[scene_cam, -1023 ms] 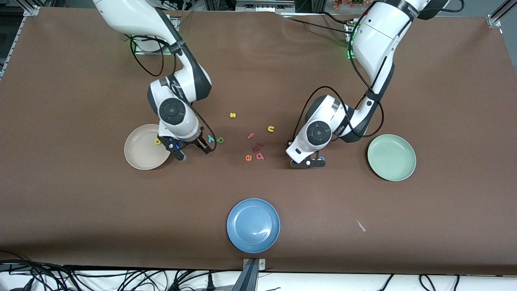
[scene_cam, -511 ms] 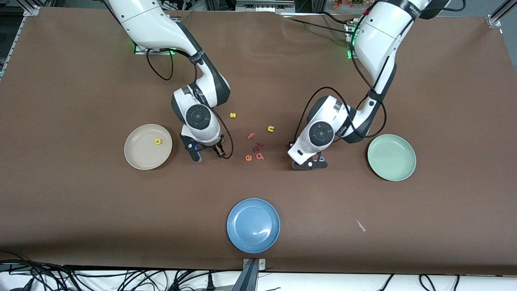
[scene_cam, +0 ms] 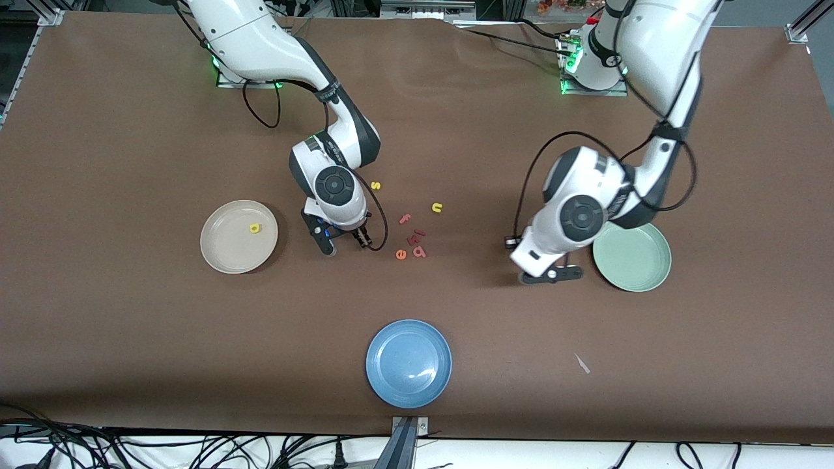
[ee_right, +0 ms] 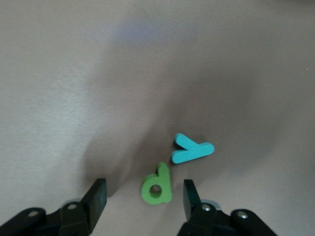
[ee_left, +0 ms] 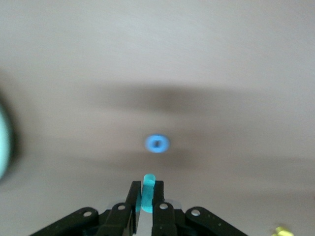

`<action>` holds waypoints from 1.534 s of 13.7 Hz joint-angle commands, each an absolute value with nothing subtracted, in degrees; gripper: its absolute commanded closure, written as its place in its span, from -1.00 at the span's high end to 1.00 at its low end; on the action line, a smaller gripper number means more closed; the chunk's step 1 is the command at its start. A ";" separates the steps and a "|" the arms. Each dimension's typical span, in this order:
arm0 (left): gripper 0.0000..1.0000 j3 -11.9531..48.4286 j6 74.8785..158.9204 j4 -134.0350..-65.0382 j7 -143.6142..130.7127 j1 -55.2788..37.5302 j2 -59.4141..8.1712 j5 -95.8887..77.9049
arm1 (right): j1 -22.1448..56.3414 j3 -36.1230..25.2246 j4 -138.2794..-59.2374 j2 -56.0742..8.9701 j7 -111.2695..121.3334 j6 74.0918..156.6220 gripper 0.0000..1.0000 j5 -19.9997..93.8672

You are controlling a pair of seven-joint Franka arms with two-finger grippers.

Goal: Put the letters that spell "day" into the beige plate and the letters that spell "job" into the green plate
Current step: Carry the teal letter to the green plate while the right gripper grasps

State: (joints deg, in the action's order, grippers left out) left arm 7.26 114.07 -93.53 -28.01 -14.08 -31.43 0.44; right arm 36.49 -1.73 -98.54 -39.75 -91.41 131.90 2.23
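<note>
brown matting covers the table (scene_cam: 130, 326) i am working over. from the front view i read the round cream-beige plate (scene_cam: 221, 254) toward the right arm's end, with the small yellow round-bowled foam letter (scene_cam: 255, 228) lying in it. the right gripper (ee_right: 143, 196) stands low just beside that plate, its two fingers spread apart on either side of the small green foam letter with a stem (ee_right: 158, 185); the teal foam "y" (ee_right: 191, 150) lies on the mat just beside the green one, apart from it. the left gripper (ee_left: 146, 199) is clamped on a thin teal foam letter (ee_left: 148, 189), which i take for the "j", and hangs over bare mat just beside the round pale mint-green plate (scene_cam: 645, 273). in the left wrist view the small blue foam ring "o" (ee_left: 157, 143) lies on the mat under that gripper. the red foam "b" (scene_cam: 419, 250) rests near the table's middle, touching or just beside the orange foam "e" (scene_cam: 401, 255). near them lie the pink foam "f" (scene_cam: 404, 219), the yellow foam "u" (scene_cam: 436, 208) and the yellow foam "s" (scene_cam: 375, 185). the round blue plate (scene_cam: 384, 384) sits nearest the front camera.
</note>
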 commanded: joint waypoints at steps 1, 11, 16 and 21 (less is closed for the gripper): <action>-1.00 7.56 110.49 -94.92 -24.88 -8.64 -29.70 7.53 | 37.00 -1.93 -99.05 -39.81 -92.02 132.01 0.34 3.16; -1.00 7.56 113.29 -95.01 -16.00 7.38 -38.58 11.16 | 36.65 -2.02 -97.91 -39.20 -88.87 131.05 -0.69 3.96; 1.00 8.52 112.85 -94.66 -16.95 6.95 -36.14 10.29 | 34.37 -2.37 -95.54 -36.04 -77.02 122.00 -1.00 4.48; 0.99 20.54 113.02 -91.24 -35.73 5.46 -34.88 8.79 | 30.15 -4.73 -96.06 -33.22 -60.87 114.45 -1.00 4.92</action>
State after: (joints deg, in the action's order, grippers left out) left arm 17.19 113.55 -92.50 -28.70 6.79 -35.08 9.03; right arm 31.12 -3.47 -95.34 -34.34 -68.02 117.90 3.84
